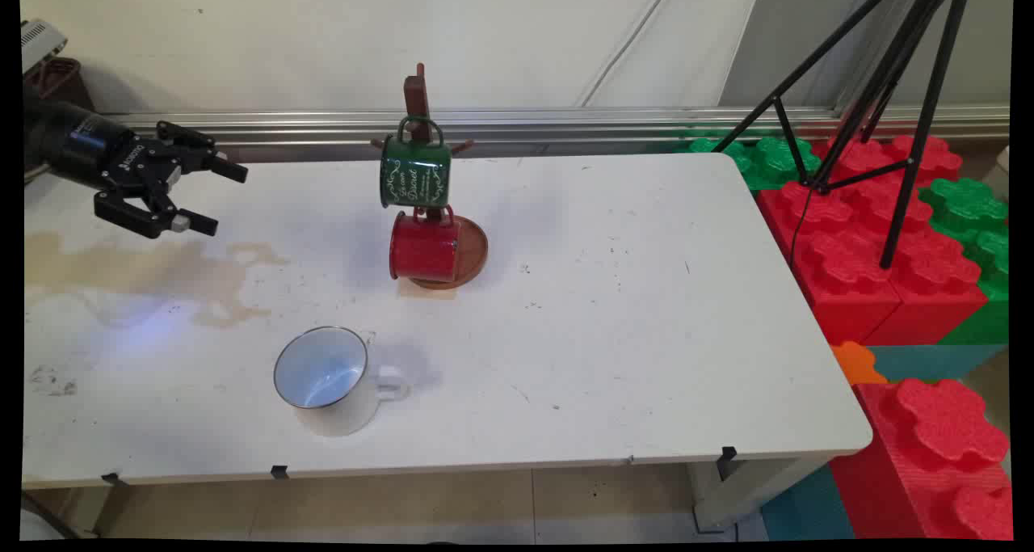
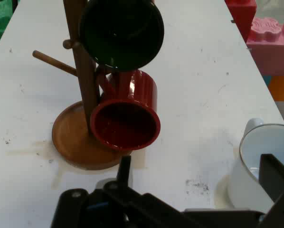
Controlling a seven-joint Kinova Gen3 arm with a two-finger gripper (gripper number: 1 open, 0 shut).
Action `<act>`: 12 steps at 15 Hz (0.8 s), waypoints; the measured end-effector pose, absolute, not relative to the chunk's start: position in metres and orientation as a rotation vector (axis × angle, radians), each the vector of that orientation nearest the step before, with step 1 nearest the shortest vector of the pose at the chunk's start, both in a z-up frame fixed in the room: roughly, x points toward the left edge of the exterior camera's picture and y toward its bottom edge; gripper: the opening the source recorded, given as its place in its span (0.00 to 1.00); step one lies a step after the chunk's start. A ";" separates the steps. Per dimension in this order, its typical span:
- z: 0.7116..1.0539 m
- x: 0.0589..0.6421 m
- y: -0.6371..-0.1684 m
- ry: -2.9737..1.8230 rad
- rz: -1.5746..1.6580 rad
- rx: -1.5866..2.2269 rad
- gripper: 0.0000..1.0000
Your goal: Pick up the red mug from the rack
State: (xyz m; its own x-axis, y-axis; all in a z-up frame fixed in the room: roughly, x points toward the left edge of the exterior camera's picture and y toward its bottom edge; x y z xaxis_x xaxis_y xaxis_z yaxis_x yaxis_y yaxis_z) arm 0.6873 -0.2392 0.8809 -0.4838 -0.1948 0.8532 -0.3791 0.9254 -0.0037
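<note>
My gripper (image 1: 220,198) hangs open and empty above the table's left side, pointing right toward a wooden mug tree (image 1: 420,99). A green mug (image 1: 414,172) hangs from an upper peg of the tree, and a red mug (image 1: 424,246) hangs below it, just over the round base (image 1: 475,254). A white enamel mug (image 1: 327,378) stands on the table nearer the front, handle to the right. In the hand view the tree (image 2: 80,71), green mug (image 2: 121,33) and red mug (image 2: 127,118) lie ahead of the gripper (image 2: 199,173). The white mug (image 2: 260,166) sits at the right, behind one finger (image 2: 276,175).
The brownish shadow of my arm and gripper spreads over the table's left part. A black tripod (image 1: 880,91) stands off the table's right end among large red blocks (image 1: 864,237) and green blocks (image 1: 969,212). The table's front edge (image 1: 485,459) runs along the bottom.
</note>
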 end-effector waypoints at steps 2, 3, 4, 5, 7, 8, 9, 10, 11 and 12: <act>0.880 0.686 -0.240 -2.083 0.235 0.412 1.00; 0.880 0.685 -0.241 -2.081 0.234 0.413 1.00; 0.879 0.685 -0.242 -2.079 0.234 0.415 1.00; 0.878 0.685 -0.242 -2.075 0.234 0.418 1.00; 0.874 0.683 -0.244 -2.065 0.232 0.426 1.00; 0.872 0.682 -0.244 -2.060 0.231 0.429 1.00; 0.871 0.682 -0.245 -2.057 0.230 0.431 1.00; 0.868 0.680 -0.246 -2.051 0.229 0.435 1.00; 0.866 0.679 -0.247 -2.047 0.227 0.438 1.00; 0.864 0.678 -0.249 -2.044 0.225 0.439 1.00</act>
